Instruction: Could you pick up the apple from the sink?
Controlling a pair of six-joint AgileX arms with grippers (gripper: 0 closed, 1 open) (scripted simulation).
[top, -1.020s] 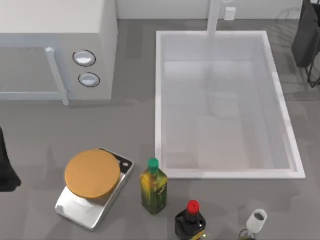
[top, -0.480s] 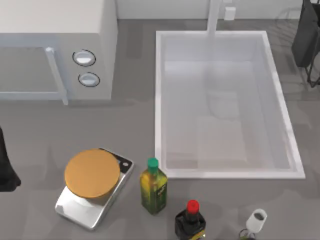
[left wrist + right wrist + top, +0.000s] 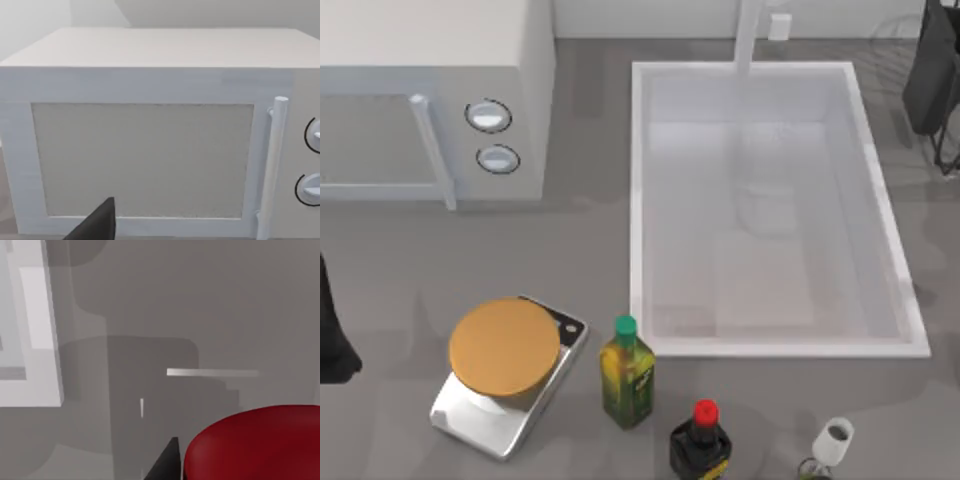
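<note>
Red apple (image 3: pixel 255 442) right against right pincer finger (image 3: pixel 167 462), grip state unclear, beside sink (image 3: pixel 42 365)

Right arm (image 3: pixel 932 80) is out of the top view, off its right side. In its own wrist view a dark fingertip (image 3: pixel 167 462) of the right pincer pokes in, right beside a glossy red round surface that sits tight against it. Left arm (image 3: pixel 332 330) is down at nine o'clock, a dark shape at the left edge, parked; one black finger (image 3: pixel 97 224) of the left pincer juts into its wrist view.
</note>
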